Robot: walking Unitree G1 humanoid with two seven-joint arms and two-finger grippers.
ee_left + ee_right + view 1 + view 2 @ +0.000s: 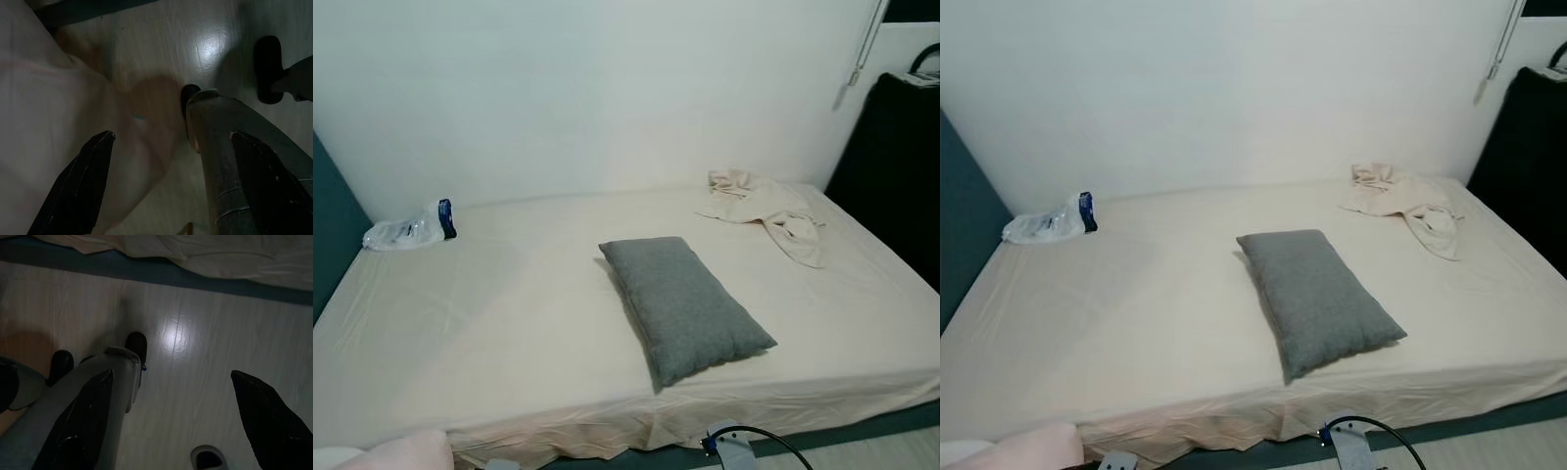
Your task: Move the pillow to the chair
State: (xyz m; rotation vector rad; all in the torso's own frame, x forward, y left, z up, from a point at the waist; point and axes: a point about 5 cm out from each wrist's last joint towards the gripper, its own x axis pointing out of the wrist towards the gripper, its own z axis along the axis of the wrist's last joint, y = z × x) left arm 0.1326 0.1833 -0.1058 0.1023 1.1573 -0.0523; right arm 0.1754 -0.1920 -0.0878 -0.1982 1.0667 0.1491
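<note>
Nothing is done yet: both arms hang over the pale floor, the left gripper (166,183) and right gripper (168,418) spread wide and empty, while the grey rectangular fabric pillow (683,305) lies untouched on the cream-sheeted bed (509,323), no chair identifiable.

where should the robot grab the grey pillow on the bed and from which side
Probably the near short end of the grey pillow, close to the bed's front edge. It lies flat and slantwise, that end nearest the robot, so coming from the front over the mattress edge looks shortest. It is plump and soft, so pinching a near corner should work. Both the left gripper and right gripper hang open high above the floor.
</note>
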